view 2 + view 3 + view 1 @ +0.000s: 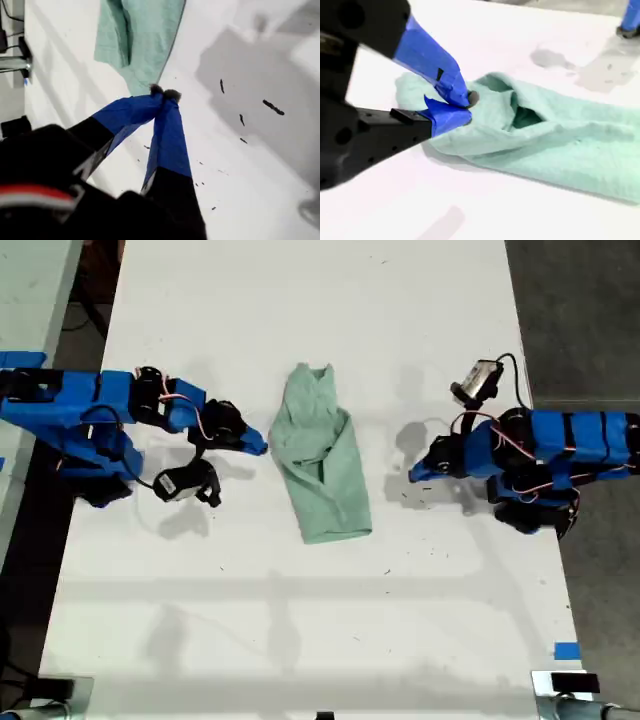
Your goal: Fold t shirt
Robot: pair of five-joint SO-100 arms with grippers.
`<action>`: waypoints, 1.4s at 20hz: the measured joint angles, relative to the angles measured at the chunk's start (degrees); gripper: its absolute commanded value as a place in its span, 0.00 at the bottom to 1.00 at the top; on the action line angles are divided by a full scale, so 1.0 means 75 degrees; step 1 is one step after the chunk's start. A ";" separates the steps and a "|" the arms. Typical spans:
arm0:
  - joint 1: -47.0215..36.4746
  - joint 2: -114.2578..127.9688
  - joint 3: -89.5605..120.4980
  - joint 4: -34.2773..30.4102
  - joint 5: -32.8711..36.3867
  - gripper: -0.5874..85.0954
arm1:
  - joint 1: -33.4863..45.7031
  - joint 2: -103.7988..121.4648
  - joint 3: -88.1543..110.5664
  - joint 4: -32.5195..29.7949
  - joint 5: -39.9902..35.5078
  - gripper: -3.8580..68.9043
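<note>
My first gripper [164,93] jaws closed, empty, near t shirt [322,455]; my second gripper [465,106] jaws narrow beside its edge (contact unclear). Worktop [400,620] specks in first wrist and exterior views.

White table [330,640] fills most of exterior view, scattered small dark specks [272,106] on surface. Blue tape [566,651] at table's lower right edge in exterior view. Dark grey floor [580,310] along exterior view's right side. Dark cables [85,300] in upper left corner. Metal clamps [560,685] at bottom corners.
</note>
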 measured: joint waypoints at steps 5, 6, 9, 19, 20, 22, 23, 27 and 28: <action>0.1184 -0.4523 -0.3938 0.1102 -0.0070 0.18 | -0.0504 -0.3434 -0.2086 -0.0234 0.0023 0.16; 0.1371 -0.4863 -0.4184 0.1137 -0.0152 0.19 | -0.0539 -0.3926 -0.2332 -0.0316 -0.0023 0.24; 0.1781 -0.5602 -0.4582 0.1148 -0.0398 0.23 | -0.0551 -0.5191 -0.3082 -0.0469 -0.0199 0.34; 0.1582 -0.8953 -0.7125 0.1090 -0.0023 0.00 | -0.0750 -0.6949 -0.4641 -0.0469 -0.0352 0.35; 0.1559 -0.9023 -0.7207 0.1055 -0.0012 0.00 | -0.0773 -0.7031 -0.4652 -0.0469 -0.0352 0.35; 0.1559 -0.9047 -0.7254 0.1066 -0.0012 0.00 | -0.0820 -0.7090 -0.4652 -0.0469 -0.0352 0.35; 0.1559 -0.9047 -0.7266 0.1102 -0.0012 0.00 | -0.0844 -0.7148 -0.4652 -0.0469 -0.0352 0.35; 0.1559 -0.9023 -0.7324 0.1430 0.0012 0.00 | -0.0867 -0.7523 -0.4652 -0.0492 -0.0352 0.35; 0.1559 -0.9023 -0.7406 0.1535 0.0047 0.00 | -0.0867 -0.7723 -0.4652 -0.0598 -0.0352 0.35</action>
